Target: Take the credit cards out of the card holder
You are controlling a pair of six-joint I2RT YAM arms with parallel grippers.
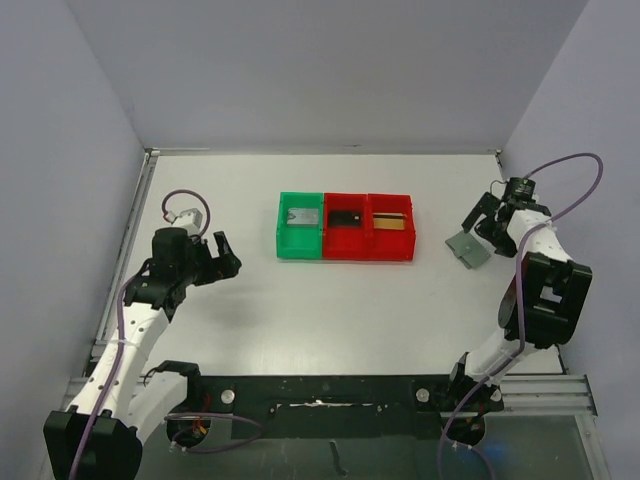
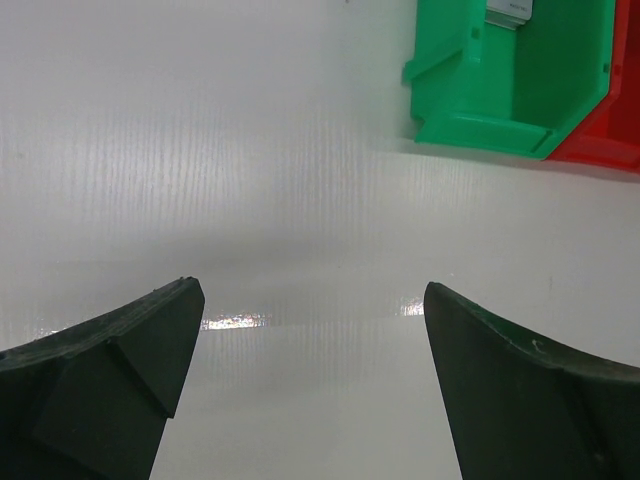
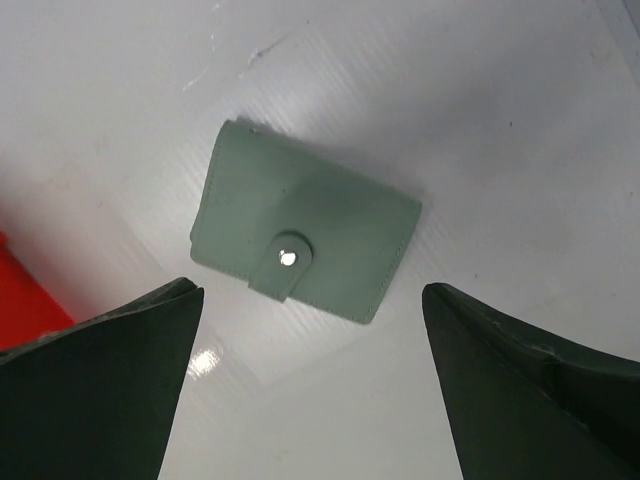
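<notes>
The card holder (image 1: 468, 247) lies flat on the white table at the right. It is pale grey-green and folded shut, its strap tab snapped down over the front (image 3: 305, 235). The credit cards are hidden; none shows around the holder. My right gripper (image 1: 486, 214) hovers just above and behind the holder. Its jaws (image 3: 312, 300) are open, apart from the holder, which lies just beyond the fingertips. Over bare table at the left, my left gripper (image 1: 222, 255) points toward the bins and stands open (image 2: 312, 300) with nothing between its fingers.
Three bins stand in a row at the table's middle: a green bin (image 1: 301, 226) with a grey flat item, a red bin (image 1: 346, 228) with a black item, and a second red bin (image 1: 392, 228) with a gold-tan flat piece. The green bin's corner (image 2: 520, 100) shows ahead of the left gripper.
</notes>
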